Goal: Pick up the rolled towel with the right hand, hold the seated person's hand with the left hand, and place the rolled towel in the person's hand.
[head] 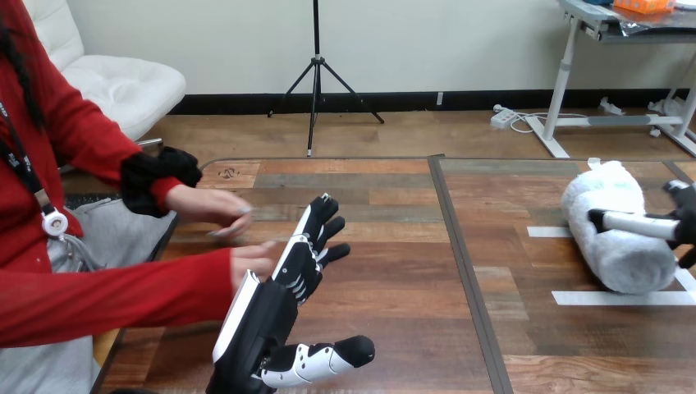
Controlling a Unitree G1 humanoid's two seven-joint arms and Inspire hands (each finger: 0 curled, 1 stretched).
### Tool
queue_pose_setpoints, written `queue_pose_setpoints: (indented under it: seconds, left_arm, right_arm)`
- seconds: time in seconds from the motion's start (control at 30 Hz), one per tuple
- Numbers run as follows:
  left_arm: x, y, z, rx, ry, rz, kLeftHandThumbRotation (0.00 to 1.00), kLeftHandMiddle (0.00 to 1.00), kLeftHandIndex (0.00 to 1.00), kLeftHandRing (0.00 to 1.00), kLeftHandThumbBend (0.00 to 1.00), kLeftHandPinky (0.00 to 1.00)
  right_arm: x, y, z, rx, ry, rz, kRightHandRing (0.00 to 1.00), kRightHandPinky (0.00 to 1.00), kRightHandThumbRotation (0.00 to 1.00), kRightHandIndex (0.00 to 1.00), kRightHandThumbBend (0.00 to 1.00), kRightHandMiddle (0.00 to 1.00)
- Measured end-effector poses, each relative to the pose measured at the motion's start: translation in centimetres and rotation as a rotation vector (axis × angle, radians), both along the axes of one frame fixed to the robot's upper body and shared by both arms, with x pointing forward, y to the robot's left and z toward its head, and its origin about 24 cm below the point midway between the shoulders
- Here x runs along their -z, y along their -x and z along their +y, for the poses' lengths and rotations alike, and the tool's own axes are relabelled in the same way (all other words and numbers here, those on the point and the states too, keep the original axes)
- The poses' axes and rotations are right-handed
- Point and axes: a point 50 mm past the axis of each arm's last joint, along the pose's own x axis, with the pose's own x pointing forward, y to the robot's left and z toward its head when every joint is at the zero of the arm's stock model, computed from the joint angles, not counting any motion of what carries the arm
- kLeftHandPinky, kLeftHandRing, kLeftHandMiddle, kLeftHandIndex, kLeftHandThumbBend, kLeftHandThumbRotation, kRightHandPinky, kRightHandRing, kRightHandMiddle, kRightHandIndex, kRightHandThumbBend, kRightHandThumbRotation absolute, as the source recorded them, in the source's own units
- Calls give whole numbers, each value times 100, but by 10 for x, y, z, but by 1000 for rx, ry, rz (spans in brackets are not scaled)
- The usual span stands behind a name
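Note:
The rolled towel, white-grey and fluffy, lies on the wooden table at the far right, between white tape marks. My right hand comes in from the right edge, its thumb laid across the towel's top and its fingers curled on the far side. My left hand stands raised at the lower middle, open, with straight fingers pointing away and the thumb out to the right. The person's nearer hand is right beside its left side, touching or nearly so, and no fingers curl round it. The person's farther hand hovers just beyond, apart.
White tape strips mark the towel's spot. A dark seam runs down the table between the two halves. The person's red-sleeved forearm crosses the table's left edge.

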Motion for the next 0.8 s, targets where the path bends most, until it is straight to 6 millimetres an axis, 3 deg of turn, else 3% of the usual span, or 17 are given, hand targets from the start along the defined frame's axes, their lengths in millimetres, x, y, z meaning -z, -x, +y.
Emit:
queue_pose_setpoints:
  seconds: [0.07, 0.13, 0.43, 0.8]
  left_arm:
    - [-1, 0, 0, -2, 0, -7, 55, 99, 99, 96, 100, 88]
    - [-1, 0, 1, -4, -2, -13, 56, 99, 99, 96, 100, 88]
    - [-2, 5, 5, -20, -10, -22, 57, 99, 99, 95, 100, 87]
    - [2, 13, 11, -37, -20, 4, 56, 99, 100, 96, 100, 88]
  right_arm:
    - [2, -1, 2, -4, 4, 4, 54, 35, 60, 94, 100, 67]
    - [3, -1, 4, -10, 14, 6, 52, 34, 59, 93, 100, 66]
    - [5, -2, 9, -25, 32, 6, 64, 46, 50, 85, 99, 72]
    - [9, -2, 13, -17, 21, -6, 70, 54, 32, 73, 98, 74]
